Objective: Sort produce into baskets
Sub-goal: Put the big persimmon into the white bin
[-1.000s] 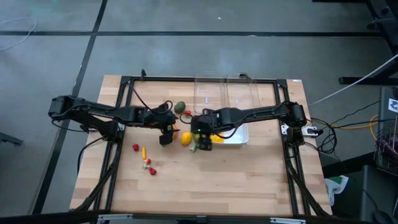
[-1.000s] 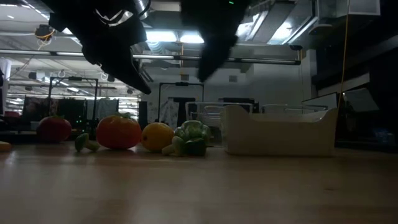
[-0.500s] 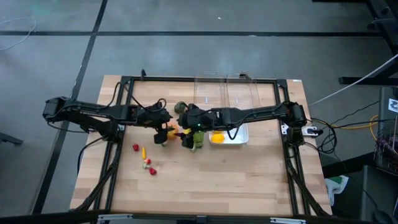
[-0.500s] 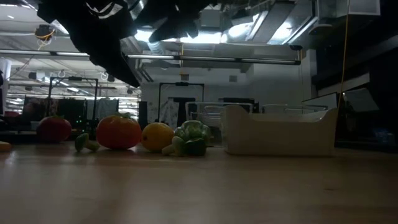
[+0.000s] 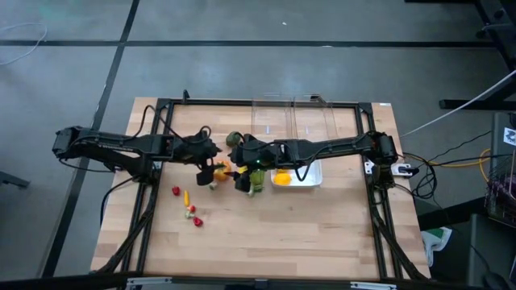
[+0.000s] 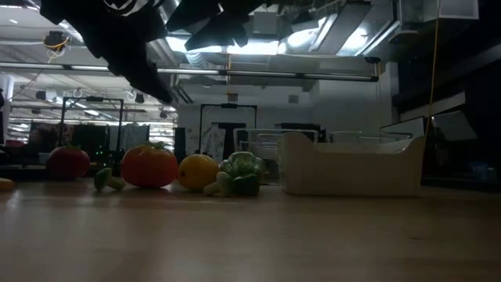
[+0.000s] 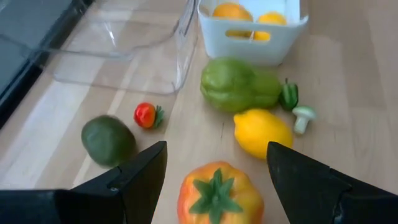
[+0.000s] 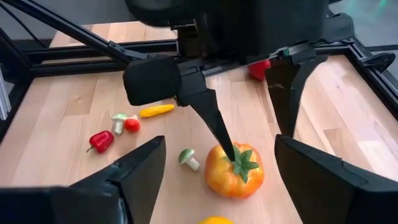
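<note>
The produce lies mid-table: an orange tomato-shaped piece [image 7: 217, 196], a yellow lemon [image 7: 262, 132], a green ribbed piece [image 7: 239, 84], a dark green round piece [image 7: 107, 140] and small bits [image 5: 192, 211]. Orange pieces [image 7: 231, 11] lie in the white basket [image 7: 252, 43]. The clear baskets [image 5: 270, 121] [image 5: 314, 121] stand at the far edge. My left gripper [image 7: 214, 174] hangs open above the tomato-shaped piece, holding nothing. My right gripper [image 8: 217, 168] hangs open opposite it, above the same piece, and shows in the high view [image 5: 242, 155].
A mushroom [image 8: 188, 158], a red pepper [image 8: 101, 140] and a yellow bit [image 8: 157, 111] lie left of the pile. A black frame [image 5: 258, 103] runs round the table. The near half of the table top [image 5: 266, 242] is bare wood.
My right gripper has risen from beside the white basket, tipped further from pointing down and gone a little toward the table's left edge. My left gripper has risen slightly and drawn back toward the left edge. Both stay open.
</note>
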`<state>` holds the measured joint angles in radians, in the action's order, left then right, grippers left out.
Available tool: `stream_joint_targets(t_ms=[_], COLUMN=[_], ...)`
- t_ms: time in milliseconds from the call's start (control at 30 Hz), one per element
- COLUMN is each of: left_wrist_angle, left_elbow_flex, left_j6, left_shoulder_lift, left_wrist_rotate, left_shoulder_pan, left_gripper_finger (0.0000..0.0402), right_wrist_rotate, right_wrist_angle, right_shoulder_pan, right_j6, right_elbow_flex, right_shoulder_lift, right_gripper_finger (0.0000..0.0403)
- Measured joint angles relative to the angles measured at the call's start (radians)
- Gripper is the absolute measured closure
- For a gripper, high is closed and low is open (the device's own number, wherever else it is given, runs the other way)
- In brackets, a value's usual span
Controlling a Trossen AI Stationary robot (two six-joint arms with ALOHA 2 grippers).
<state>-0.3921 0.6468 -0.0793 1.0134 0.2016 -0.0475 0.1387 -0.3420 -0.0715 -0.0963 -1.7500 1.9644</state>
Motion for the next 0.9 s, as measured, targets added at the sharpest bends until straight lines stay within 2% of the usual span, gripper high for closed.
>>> stream_joint_targets(t_ms=[100, 267, 533, 700, 900], left_wrist_angle=[-0.073, -0.148, -0.175, -0.175, -0.162], left_elbow_flex=[0.0, 0.0, 0.0, 0.0, 0.0], left_j6=[-0.024, -0.154, -0.199, -0.289, -0.317], left_shoulder_lift=[-0.004, -0.026, -0.081, -0.076, -0.076], left_wrist_rotate=[-0.002, -0.054, -0.064, -0.062, -0.061], left_shoulder_pan=[-0.001, -0.01, -0.028, -0.029, -0.024], left_gripper_finger=[0.0128, 0.0114, 0.0011, 0.0023, 0.003], right_wrist_rotate=[0.0, 0.0, 0.0, 0.0, 0.0], right_wrist_angle=[0.0, 0.0, -0.004, -0.005, -0.006], right_shoulder_pan=[0.0, 0.0, 0.0, 0.0, 0.0], right_j6=[0.0, 0.0, 0.0, 0.0, 0.0], right_elbow_flex=[0.0, 0.0, 0.0, 0.0, 0.0], right_shoulder_lift=[0.0, 0.0, 0.0, 0.0, 0.0], right_gripper_finger=[0.0105, 0.0105, 0.0105, 0.0105, 0.0105])
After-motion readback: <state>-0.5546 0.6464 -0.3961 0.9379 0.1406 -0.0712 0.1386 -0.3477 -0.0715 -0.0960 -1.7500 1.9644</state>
